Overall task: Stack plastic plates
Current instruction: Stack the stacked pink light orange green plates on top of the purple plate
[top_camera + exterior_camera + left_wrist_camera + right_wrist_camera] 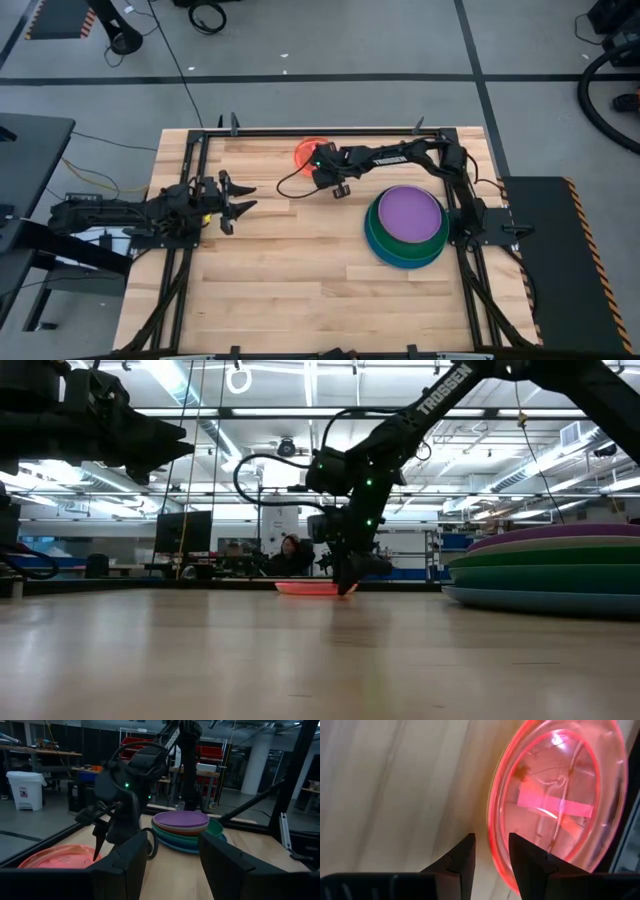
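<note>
- The right arm had "TROSSEN" written on it.
- The right pincer (341, 190) hung slightly open, holding nothing, beside the pink plate (309, 153) near the surface's (290, 280) far edge.
- The plate stack (407, 226) sat near the right edge.
- The left pincer (240, 198) waited partly open and empty near the left edge.

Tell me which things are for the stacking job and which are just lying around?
For the job:
- pink plate, alone by the table's far edge
- stack of plates, purple on top
- right hand, open by the pink plate

Just around:
- left hand, open, waiting
- white bin in the room
</note>
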Motion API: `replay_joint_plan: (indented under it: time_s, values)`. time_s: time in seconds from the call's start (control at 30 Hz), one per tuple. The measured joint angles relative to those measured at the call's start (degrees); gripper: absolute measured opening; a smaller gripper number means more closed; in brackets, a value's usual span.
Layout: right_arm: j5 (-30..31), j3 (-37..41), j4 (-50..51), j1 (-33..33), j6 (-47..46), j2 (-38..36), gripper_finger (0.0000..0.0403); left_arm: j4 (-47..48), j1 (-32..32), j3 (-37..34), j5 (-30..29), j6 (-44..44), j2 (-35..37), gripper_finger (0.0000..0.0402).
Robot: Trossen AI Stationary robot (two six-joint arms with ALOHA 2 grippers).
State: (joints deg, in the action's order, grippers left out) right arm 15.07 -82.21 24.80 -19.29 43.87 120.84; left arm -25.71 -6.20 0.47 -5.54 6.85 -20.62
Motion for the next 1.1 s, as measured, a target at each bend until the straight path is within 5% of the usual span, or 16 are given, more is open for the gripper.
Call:
replay_joint_plan:
  time_s: [0.3, 0.57, 0.8, 0.97, 1.1]
  values:
    - [0.89, -0.13, -3.39, -0.85, 3.57, 1.27, 0.0107, 0.22, 0.0, 0.0, -0.02, 0.0, 0.02, 0.0183]
    - [0.25, -0.04, -3.79, -0.61, 5.3, 1.46, 0.0016, 0.35, 0.0, -0.02, -0.02, 0.0, 0.0, 0.0183]
    - [5.6, 0.21, 1.2, 3.77, 3.32, -1.14, 0.0009, 0.34, 0.0, -0.02, -0.02, 0.0, 0.0, 0.0183]
    - [14.35, 0.13, 15.49, 13.33, -9.45, -10.64, 0.0008, 0.33, 0.0, -0.02, -0.02, 0.0, 0.0, 0.0183]
    - [17.1, 0.05, 33.64, 23.78, -31.11, -20.07, 0.0008, 0.33, 0.0, -0.02, -0.02, 0.0, 0.0, 0.0183]
